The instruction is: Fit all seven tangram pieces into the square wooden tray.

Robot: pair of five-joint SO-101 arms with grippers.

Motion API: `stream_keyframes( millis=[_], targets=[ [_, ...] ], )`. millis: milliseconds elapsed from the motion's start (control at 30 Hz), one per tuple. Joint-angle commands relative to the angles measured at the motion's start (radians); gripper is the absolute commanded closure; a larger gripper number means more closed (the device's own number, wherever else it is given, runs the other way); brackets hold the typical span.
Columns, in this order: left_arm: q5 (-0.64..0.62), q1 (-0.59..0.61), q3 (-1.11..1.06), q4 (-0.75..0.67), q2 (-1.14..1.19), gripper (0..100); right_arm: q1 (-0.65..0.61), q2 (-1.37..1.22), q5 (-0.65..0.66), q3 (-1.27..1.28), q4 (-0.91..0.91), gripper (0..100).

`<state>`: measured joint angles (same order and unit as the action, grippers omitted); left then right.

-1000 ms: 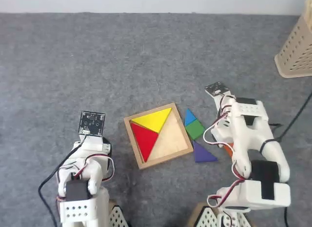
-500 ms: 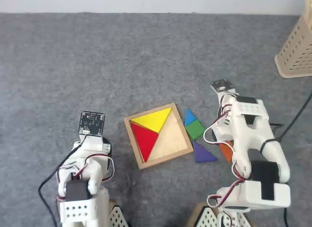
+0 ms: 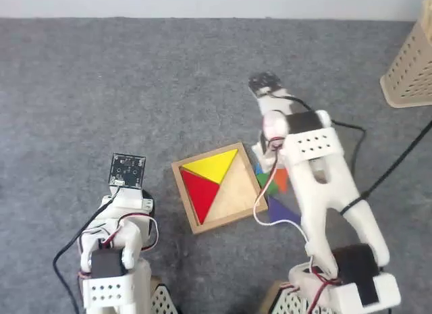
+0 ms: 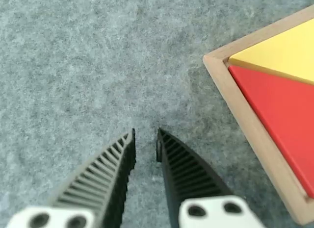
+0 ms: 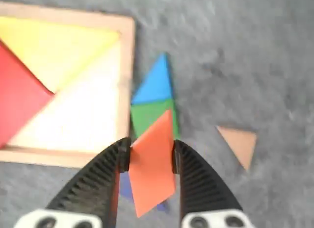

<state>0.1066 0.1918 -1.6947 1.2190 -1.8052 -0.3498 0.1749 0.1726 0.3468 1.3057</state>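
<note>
The square wooden tray [image 3: 185, 214] lies mid-table with a yellow triangle [image 3: 212, 166] and a red triangle [image 3: 198, 192] in it; the rest of its floor is bare. In the right wrist view my right gripper [image 5: 149, 152] is shut on an orange parallelogram [image 5: 152, 174], held above a green square [image 5: 147, 117] and a blue triangle [image 5: 154, 83] just outside the tray's rim [image 5: 126, 66]. A purple triangle [image 3: 287, 211] lies under the right arm. A small brown triangle [image 5: 240, 144] rests apart on the carpet. My left gripper [image 4: 145, 135] hangs over bare carpet near a tray corner [image 4: 216, 66], fingers close together around nothing.
Grey carpet covers the table. A perforated beige basket [image 3: 412, 64] stands at the far right edge. The left arm [image 3: 121, 226] stays at the front left, and the right arm [image 3: 317, 186] stretches over the pieces beside the tray.
The right arm has swung forward and left, from beside the loose pieces to above them, carrying the orange parallelogram off the carpet. The left arm has not moved.
</note>
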Motion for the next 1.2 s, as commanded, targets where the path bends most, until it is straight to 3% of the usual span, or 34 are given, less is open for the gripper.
stream_keyframes(
  millis=[0, 400, 1000, 1167],
  targets=[
    [-0.009, -0.003, 0.008, 0.003, -0.023, 93, -0.071, -0.031, -0.037, -0.095, -0.045, 99.0],
    [-0.009, -0.003, 0.008, 0.003, -0.023, 93, -0.143, -0.320, -0.117, -0.143, -0.236, 99.1],
    [-0.009, -0.003, 0.008, 0.003, -0.023, 93, -0.180, -0.383, -0.209, -0.164, -0.239, 98.6],
    [-0.009, -0.003, 0.008, 0.003, -0.023, 93, -0.182, -0.383, -0.209, -0.163, -0.237, 90.1]
  ],
)
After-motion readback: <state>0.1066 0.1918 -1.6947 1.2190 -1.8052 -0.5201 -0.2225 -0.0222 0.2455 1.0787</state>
